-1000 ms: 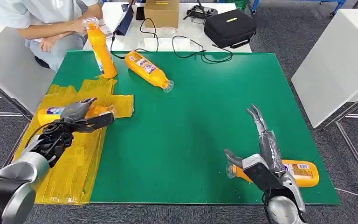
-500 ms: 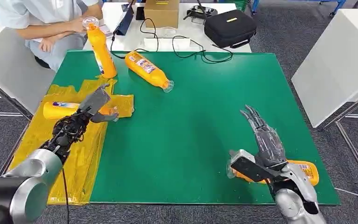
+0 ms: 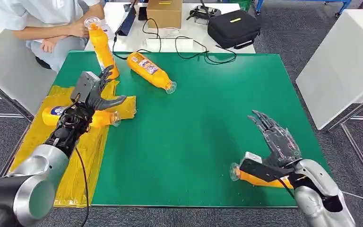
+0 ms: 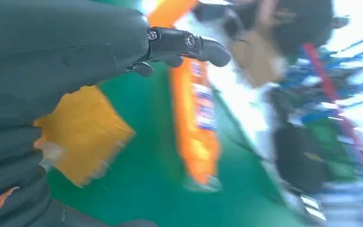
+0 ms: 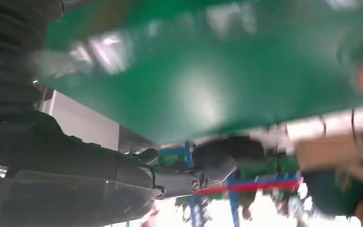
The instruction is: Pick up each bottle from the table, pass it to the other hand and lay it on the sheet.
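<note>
Head view, going from left to right: the yellow sheet [image 3: 82, 156] lies on the left part of the green counter [image 3: 203, 123]. One orange bottle [image 3: 61, 116] lies on its side on this sheet, its open mouth pointing to the right. The left hand [image 3: 97, 92] is above this bottle, raised, with its fingers [image 3: 108, 74] spread apart and holding nothing; the bottle is below the wrist, not between the fingers, and I cannot tell if the arm touches it.

Behind the sheet, a standing orange bottle [image 3: 101, 47] is at the far left corner of the counter, and a person's hand [image 3: 78, 29] is behind it. Just to the right of it, a lying orange bottle [image 3: 150, 71] rests on the green surface, its mouth toward the middle of the counter; the left wrist view shows it blurred [image 4: 196, 123] beyond the thumb.

Farther back, on a white table, there are a cardboard box [image 3: 164, 12] and a black case [image 3: 233, 28].

Near the front right edge, the right hand [image 3: 276, 144] is open, its fingers [image 3: 264, 123] stretched forward and apart. A fourth orange bottle [image 3: 255, 178] lies on the counter under the palm and thumb; the fingers are not closed around it.
</note>
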You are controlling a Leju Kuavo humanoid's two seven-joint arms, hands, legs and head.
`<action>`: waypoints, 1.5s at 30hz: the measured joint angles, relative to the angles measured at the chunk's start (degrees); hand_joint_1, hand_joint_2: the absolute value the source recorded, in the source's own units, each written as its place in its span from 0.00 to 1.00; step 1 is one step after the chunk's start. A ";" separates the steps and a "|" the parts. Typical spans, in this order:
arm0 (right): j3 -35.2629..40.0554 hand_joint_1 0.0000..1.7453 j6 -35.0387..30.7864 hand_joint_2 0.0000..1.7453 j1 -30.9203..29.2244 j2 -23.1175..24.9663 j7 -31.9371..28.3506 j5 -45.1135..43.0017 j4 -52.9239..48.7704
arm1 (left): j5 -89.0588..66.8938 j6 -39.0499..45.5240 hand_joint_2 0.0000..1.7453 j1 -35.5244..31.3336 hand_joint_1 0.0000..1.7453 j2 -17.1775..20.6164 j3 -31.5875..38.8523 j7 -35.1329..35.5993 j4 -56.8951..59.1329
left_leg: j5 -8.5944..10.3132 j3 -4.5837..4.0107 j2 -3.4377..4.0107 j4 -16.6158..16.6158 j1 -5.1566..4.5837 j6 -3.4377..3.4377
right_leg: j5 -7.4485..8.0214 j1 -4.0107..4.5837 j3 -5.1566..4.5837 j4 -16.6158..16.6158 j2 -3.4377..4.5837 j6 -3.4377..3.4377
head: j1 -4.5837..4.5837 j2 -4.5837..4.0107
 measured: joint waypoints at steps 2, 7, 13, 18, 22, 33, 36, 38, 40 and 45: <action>-1.64 0.00 3.21 1.00 1.21 -2.01 -1.71 -0.18 -0.37 | 4.28 -0.79 1.00 1.46 0.00 -0.20 -0.94 -0.02 -3.14 | -0.03 0.00 0.01 0.00 -0.08 0.02 | 0.00 -0.08 0.01 0.00 0.03 0.01 | -0.02 0.00; -4.03 0.00 10.68 1.00 3.27 -6.46 -3.40 1.07 -0.37 | 12.93 -0.81 1.00 6.50 0.00 -0.37 -4.48 2.12 -11.36 | -0.05 0.01 0.04 0.00 -0.09 0.02 | -0.01 -0.10 -0.03 -0.03 0.02 0.03 | -0.02 0.00; -5.77 0.00 14.26 1.00 8.04 -10.98 -3.66 1.68 -1.75 | 17.58 -0.81 1.00 9.95 0.00 -0.28 -7.06 3.34 -16.64 | -0.05 0.01 0.03 0.00 -0.07 0.02 | -0.02 -0.07 -0.02 -0.02 0.03 0.03 | -0.04 0.00; -6.74 0.00 14.00 1.00 11.23 -11.07 -2.34 3.34 -3.39 | 18.59 -0.57 1.00 11.34 0.00 -0.31 -8.59 4.00 -18.76 | -0.06 0.01 0.04 0.00 -0.07 0.01 | -0.02 -0.07 -0.03 -0.02 0.03 0.03 | -0.04 0.00; -7.26 0.00 14.00 1.00 12.03 -11.07 -2.17 3.39 -4.07 | 18.68 -0.57 1.00 11.70 0.00 -0.31 -9.23 4.02 -19.61 | -0.05 0.01 0.05 0.00 -0.07 0.01 | -0.02 -0.07 -0.02 -0.02 0.04 0.03 | -0.04 0.00; -7.44 0.00 13.82 1.00 12.49 -11.02 -1.08 4.82 -4.66 | 19.31 -0.38 1.00 11.95 0.00 -0.28 -9.86 4.54 -20.18 | -0.04 0.02 0.06 0.00 -0.07 0.02 | -0.02 -0.07 -0.02 -0.02 0.03 0.03 | -0.02 0.00; -7.70 0.00 12.99 1.00 13.07 -10.47 1.68 7.98 -4.64 | 20.10 0.11 1.00 12.69 0.00 -0.26 -10.12 5.22 -20.99 | -0.05 0.01 0.06 0.00 -0.07 0.01 | -0.02 -0.07 -0.03 -0.02 0.03 0.03 | -0.04 0.00; -7.85 0.00 12.69 1.00 13.62 -9.99 3.09 9.31 -4.55 | 20.60 0.32 1.00 13.24 0.00 -0.22 -10.45 5.57 -21.53 | -0.05 0.01 0.06 0.00 -0.06 0.01 | -0.02 -0.07 -0.03 -0.02 0.03 0.03 | -0.02 0.00; -8.33 0.00 11.77 1.00 13.94 -9.56 4.69 10.77 -4.09 | 21.02 0.52 1.00 13.76 0.00 -0.13 -10.97 6.07 -22.04 | -0.06 0.01 0.05 -0.01 -0.07 0.01 | -0.04 -0.08 -0.03 -0.02 0.03 0.04 | -0.04 0.00; -9.54 0.00 10.43 1.00 14.09 -8.99 5.26 11.56 -2.41 | 21.32 1.13 1.00 14.90 0.00 -0.09 -11.56 6.12 -22.76 | -0.06 0.01 0.05 0.00 -0.07 0.01 | -0.04 -0.08 -0.03 -0.03 0.03 0.04 | -0.02 0.00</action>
